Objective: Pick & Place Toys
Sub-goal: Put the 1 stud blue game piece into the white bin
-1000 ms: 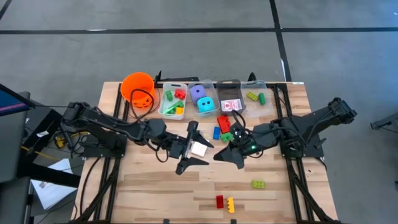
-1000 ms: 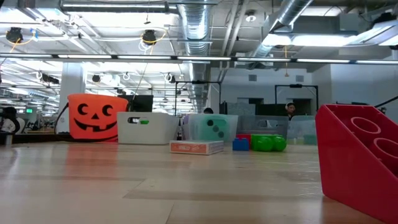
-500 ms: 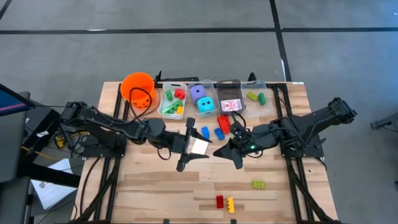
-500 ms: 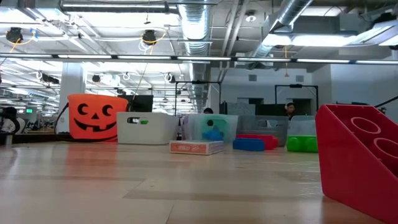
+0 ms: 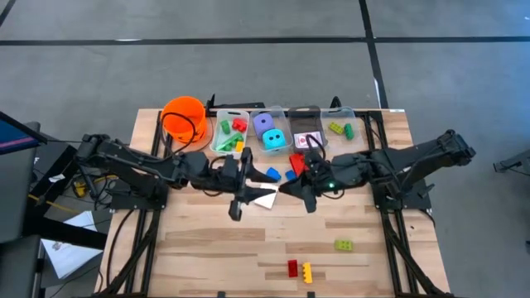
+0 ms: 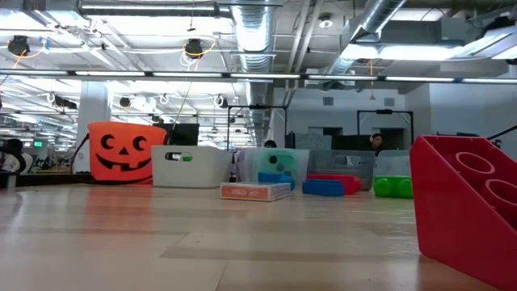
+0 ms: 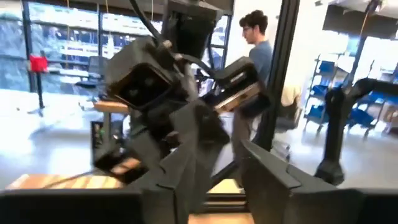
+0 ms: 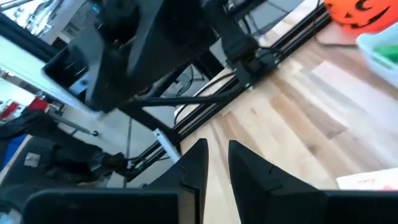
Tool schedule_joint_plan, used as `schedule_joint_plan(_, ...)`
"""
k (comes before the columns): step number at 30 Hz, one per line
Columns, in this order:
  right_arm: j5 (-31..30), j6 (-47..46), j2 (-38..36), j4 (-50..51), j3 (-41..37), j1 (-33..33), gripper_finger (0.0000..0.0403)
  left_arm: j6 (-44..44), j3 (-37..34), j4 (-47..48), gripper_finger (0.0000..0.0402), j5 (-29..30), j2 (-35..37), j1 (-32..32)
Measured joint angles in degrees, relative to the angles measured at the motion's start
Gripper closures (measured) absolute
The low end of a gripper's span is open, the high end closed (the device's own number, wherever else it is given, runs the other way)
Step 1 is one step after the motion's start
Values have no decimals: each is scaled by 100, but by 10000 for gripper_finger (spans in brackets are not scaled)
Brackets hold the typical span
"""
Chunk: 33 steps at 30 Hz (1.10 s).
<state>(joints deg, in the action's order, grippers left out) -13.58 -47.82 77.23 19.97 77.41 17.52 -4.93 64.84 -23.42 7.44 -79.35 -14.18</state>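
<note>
Table centre. Card deck [image 5: 265,197]: red-and-white, lies flat, just below the blue brick [image 5: 272,174]; its printing is unreadable. Left gripper [image 5: 241,192] high above the deck, jaws narrow, empty. Right gripper [image 5: 300,193] opposite, jaws nearly closed, empty. Orange bucket [image 5: 184,117]: jack-o'-lantern face.

An orange bucket [image 6: 121,152] with a black jack-o'-lantern face, a red-and-white card [image 6: 255,191], a red brick [image 6: 471,206].
</note>
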Motion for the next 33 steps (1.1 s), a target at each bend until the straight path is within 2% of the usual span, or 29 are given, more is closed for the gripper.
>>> schedule_joint_plan(6,2,-417,267,-16,-13,-298,343,-870,0,49,336,-28,43,-59)
schedule_joint_plan(12,62,-689,916,-310,-2,-531,343,-976,0,124,373,-26,43,-153)
schedule_joint_plan(16,550,-805,1316,-497,-2,-641,343,-947,0,198,392,-26,66,-195)
schedule_joint_plan(18,636,-952,1419,-447,11,-656,344,-892,0,537,399,-28,177,-203)
schedule_joint_plan(24,43,-1305,1488,446,300,-656,344,-851,0,1932,399,-18,860,-175)
schedule_joint_plan(28,-58,-1349,1407,1054,377,-630,344,-574,4,2926,401,17,1515,-148)
schedule_joint_plan(33,-171,-1315,1153,1956,415,-436,344,-234,3,3951,399,453,2292,-85)
